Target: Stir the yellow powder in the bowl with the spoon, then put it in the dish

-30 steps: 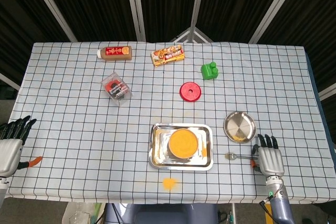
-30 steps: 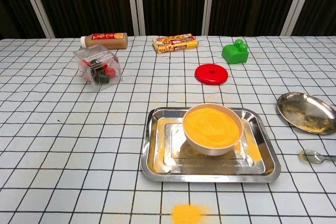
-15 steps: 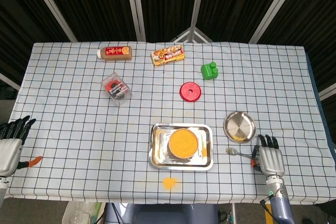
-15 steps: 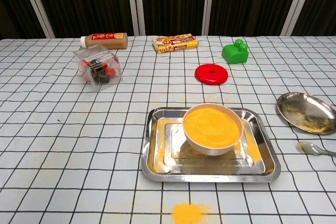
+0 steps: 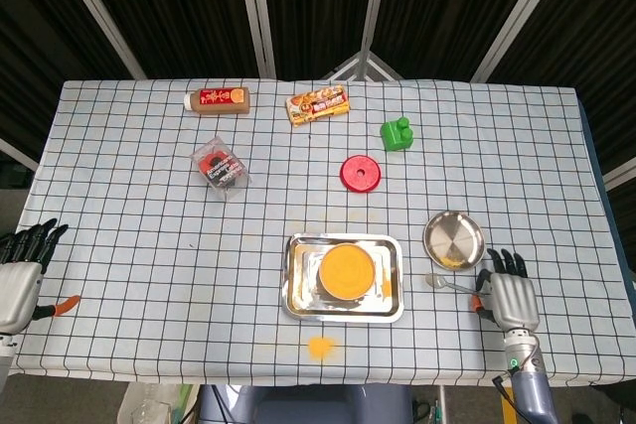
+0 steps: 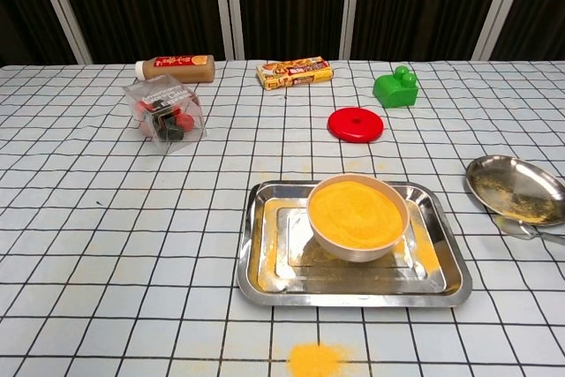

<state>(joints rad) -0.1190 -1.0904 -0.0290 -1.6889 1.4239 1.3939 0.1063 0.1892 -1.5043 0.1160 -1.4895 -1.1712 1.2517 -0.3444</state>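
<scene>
Holding the spoon (image 5: 449,285) by its handle, the right hand (image 5: 508,297) sits well right of the bowl (image 5: 347,271), thumb and index finger pinching the handle, the other fingers stretched out; the spoon's head lies just beside the near rim of the round dish (image 5: 454,240), which stands right of the bowl and carries a little powder. The bowl, heaped with yellow powder (image 6: 357,214), stands in a steel tray (image 5: 294,285); a spilled patch of powder (image 5: 319,347) lies on the cloth just in front of it. The risks, as a judgement: the bowl is full to the brim, so brisk stirring would throw more powder over its edge; the spoon's grip looks shallow, so it may twist; the spoon could nudge the dish. The left hand (image 5: 20,273) rests far left of the bowl, fingers apart, holding nothing.
</scene>
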